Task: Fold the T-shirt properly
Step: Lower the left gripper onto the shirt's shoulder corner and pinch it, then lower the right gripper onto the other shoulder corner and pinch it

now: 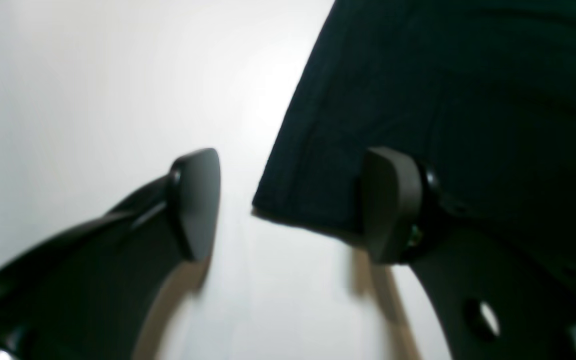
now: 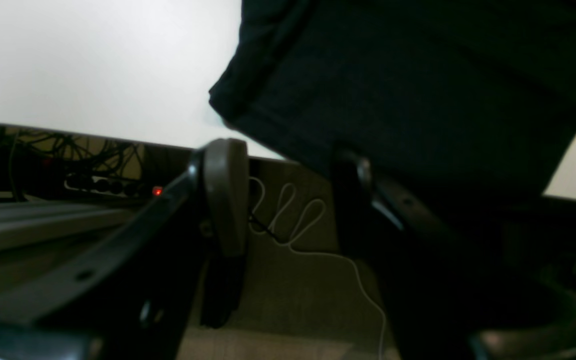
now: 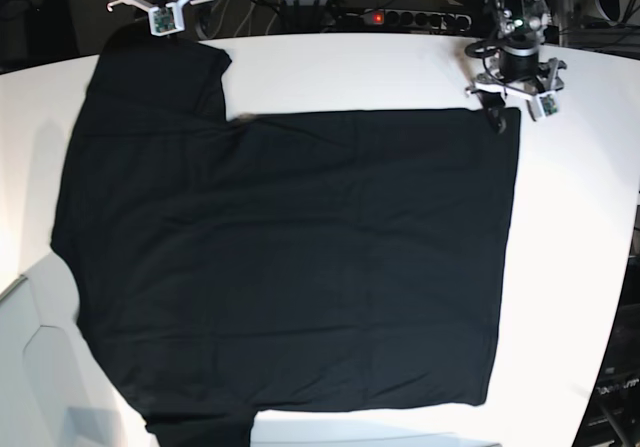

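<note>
The T-shirt (image 3: 290,267) lies spread flat and dark side up on the white surface (image 3: 570,217), filling most of it, with one sleeve (image 3: 160,72) reaching toward the far left corner and its hem side running down the right.

At the far left of the base view, the right gripper (image 3: 165,12) sits by the sleeve at the surface's back edge. In its wrist view the jaws stand apart (one pad clear in front of the cables below the edge, the other lost against black cloth), and whether that one touches the sleeve I cannot tell.

At the far right, the left gripper (image 3: 510,92) hangs over the shirt's far right corner (image 1: 278,200). Its jaws are wide apart, one pad over bare surface, the other in front of the cloth, the corner lying between them unpinched.
</note>
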Available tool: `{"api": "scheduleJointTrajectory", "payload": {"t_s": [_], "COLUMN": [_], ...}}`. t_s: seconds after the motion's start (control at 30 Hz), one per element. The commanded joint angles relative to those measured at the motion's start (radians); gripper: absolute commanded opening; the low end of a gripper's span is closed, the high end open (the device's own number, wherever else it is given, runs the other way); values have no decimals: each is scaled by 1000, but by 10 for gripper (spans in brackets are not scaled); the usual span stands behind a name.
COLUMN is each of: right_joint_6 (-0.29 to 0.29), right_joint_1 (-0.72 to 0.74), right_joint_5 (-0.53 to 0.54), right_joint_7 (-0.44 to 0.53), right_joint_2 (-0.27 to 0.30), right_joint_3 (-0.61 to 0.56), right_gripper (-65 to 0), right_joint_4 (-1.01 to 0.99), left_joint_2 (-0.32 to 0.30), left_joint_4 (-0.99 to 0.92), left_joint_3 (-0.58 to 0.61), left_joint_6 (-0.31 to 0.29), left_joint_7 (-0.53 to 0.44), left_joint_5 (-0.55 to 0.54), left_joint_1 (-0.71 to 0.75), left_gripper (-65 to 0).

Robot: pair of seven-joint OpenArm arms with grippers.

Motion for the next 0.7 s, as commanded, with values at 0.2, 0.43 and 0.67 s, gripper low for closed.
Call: {"api": "scheduleJointTrajectory", "payload": {"t_s": [0.2,0.43,0.67], "right_joint_6": [2,2,2], "right_joint_1": [-1,8,48], "right_joint_5": [-3,-3,-3], "right_joint_7": [22,25,22], "right_joint_2": [3,3,-3], "right_joint_3": [0,0,50], "right_gripper": [-373,-373,-369], "right_joint_4": [16,16,14], "left_joint_2": [-8,-8,-8], "left_joint_4": [-41,-38,-36], "left_joint_3": [-12,-14,-15], "left_joint_6": [-143,-153,-151], "left_joint_7": [-19,-19,-19], "left_joint_5": [-1,-1,-1], "left_joint_1": [7,15,27], "left_gripper": [-291,-438,-650]}}
